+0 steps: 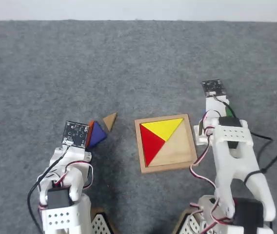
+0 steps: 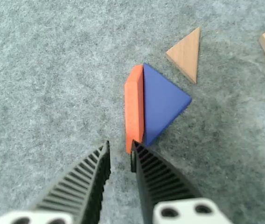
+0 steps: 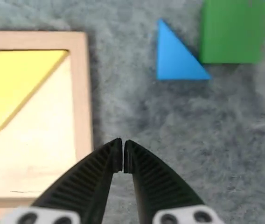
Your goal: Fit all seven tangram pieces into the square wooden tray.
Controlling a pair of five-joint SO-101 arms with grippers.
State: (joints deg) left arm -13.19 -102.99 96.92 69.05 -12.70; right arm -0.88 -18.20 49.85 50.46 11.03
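Orange piece (image 2: pixel 134 107) looks next, so the left gripper (image 2: pixel 120 145) needs its barely spread fingers wider; right gripper (image 3: pixel 122 143) fingers are pressed together.

A coarse grey fabric (image 1: pixel 55 63) covered the tabletop, its nap fuzzy and lightly mottled in the closer wrist views. Along the 12 o'clock edge of the high view, a plain pale band (image 1: pixel 138 9) ran straight across, meeting the fabric in a level line.
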